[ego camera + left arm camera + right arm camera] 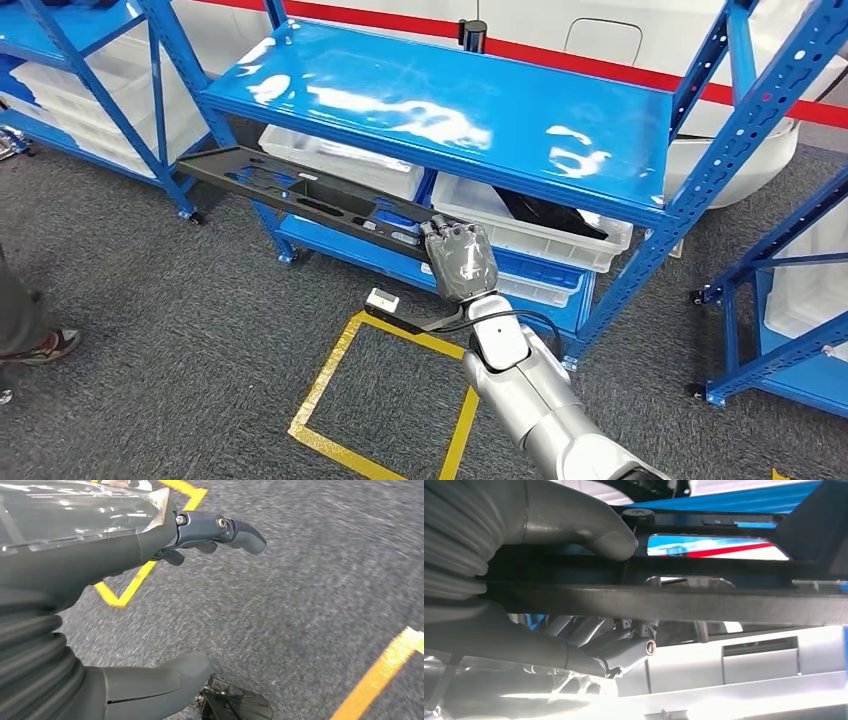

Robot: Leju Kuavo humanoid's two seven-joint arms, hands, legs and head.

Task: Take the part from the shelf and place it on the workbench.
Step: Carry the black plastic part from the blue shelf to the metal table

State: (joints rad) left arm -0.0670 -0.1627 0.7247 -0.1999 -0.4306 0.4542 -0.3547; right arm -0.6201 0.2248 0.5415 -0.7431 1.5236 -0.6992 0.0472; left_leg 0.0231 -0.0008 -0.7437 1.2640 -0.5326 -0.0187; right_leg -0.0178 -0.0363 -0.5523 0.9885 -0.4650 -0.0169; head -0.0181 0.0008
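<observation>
Black and long, the part (300, 195) juts out from under the blue shelf (440, 110), and we have it grasped at its near end by our right robot hand (460, 262). No brand, label or lettering reads on it from where we look. From the right wrist we see the thumb (589, 532) pressed on one face of the part and the darker fingers (624, 647) curled against the other, so the grip is firm. The part's far end hangs in the air past the shelf post, over the grey carpet (180, 340). White bins (540, 235) sit on the lower level behind it, one holding something black we cannot make out. A small white object (383, 299) sits on a black bracket joined to our right arm, above the yellow floor tape (330, 385); its kind is unclear. Our right arm reaches up and forward, wrist tilted back. Our left robot hand (100, 555) hangs over the carpet, released, fingers apart, holding nothing. A shoe (45, 347) shows at the left edge, cut off.
</observation>
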